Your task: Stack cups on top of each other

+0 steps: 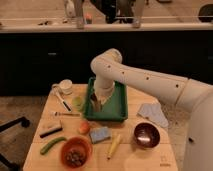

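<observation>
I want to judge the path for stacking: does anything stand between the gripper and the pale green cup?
Only the green tray's left wall, well below the gripper. The gripper hangs above the tray near it; the pale green cup stands on the table just outside. Nothing else shows between them.

Crowded wooden table [127, 161] carries a green tray [117, 104] at its centre

Left of the tray stand a white mug [65, 86] and a pale green cup [77, 102], with a slim black-and-white utensil [63, 103] between them. Along the front lie a dark bar [51, 131], a long green vegetable [52, 145], an orange bowl [75, 152], a small orange fruit [84, 127], a blue sponge [100, 134] and a banana [114, 145]. A dark-brown bowl [146, 135] and a grey cloth [152, 114] sit to the right. The gripper [96, 105], fingers closed, is above the tray's left side.
</observation>
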`<state>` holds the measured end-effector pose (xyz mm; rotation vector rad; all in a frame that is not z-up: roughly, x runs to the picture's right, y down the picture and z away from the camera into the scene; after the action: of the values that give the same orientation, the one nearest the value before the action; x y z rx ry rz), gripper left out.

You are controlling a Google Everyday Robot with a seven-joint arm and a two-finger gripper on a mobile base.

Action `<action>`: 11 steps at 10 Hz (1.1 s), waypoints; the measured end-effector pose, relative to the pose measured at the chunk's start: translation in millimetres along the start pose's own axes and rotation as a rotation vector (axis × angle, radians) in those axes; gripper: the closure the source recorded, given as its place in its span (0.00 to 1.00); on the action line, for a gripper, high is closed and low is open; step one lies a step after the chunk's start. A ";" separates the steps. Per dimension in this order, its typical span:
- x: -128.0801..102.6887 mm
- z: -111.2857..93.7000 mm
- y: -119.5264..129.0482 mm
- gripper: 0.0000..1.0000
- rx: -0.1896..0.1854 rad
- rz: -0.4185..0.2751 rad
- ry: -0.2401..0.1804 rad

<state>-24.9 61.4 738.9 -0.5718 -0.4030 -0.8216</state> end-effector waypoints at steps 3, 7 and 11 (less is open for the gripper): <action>-18.4 0.1 -18.5 0.80 0.012 -0.058 -0.015; -48.2 -10.7 -29.6 0.80 0.044 -0.154 -0.042; -66.4 -14.4 -33.9 0.80 0.049 -0.214 -0.049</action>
<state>-90.6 71.6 702.4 -0.5096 -0.5338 -1.0015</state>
